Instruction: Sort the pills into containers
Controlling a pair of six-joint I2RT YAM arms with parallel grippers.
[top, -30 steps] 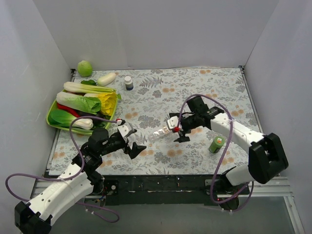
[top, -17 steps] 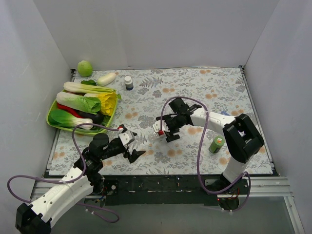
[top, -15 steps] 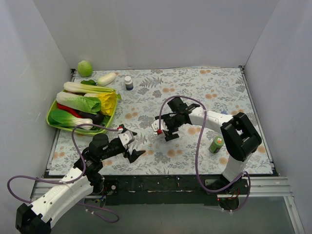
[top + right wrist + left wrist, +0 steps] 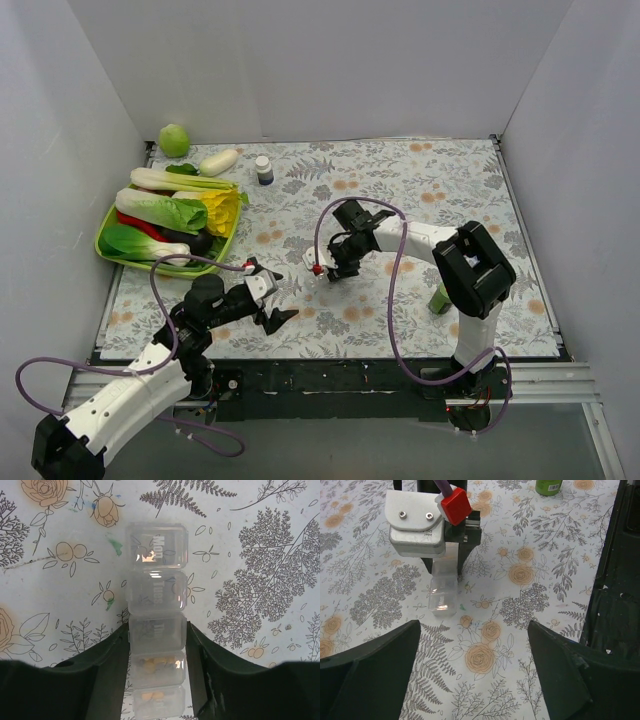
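The containers, a clear strip of small square lidded compartments (image 4: 156, 605), lie between my right gripper's jaws (image 4: 157, 632), which are shut on the strip's sides. Its lids are closed. Two compartments near the wrist hold yellow-orange pills (image 4: 159, 665). The strip's free end points at my left gripper. In the top view my right gripper (image 4: 322, 268) is low over the table's middle. The left wrist view shows it (image 4: 445, 555) with the strip (image 4: 443, 587) sticking out. My left gripper (image 4: 270, 295) is open and empty, a short way from the strip's end (image 4: 474, 627).
A green can (image 4: 441, 297) stands by my right arm. A dark blue white-capped bottle (image 4: 264, 170) stands at the back. A green tray (image 4: 101, 243) of vegetables sits at left, with a green fruit (image 4: 174, 139) behind it. Small green specks (image 4: 114, 545) lie by the strip.
My right gripper has come down and closed on the strip. My left gripper has shifted slightly and stays open.
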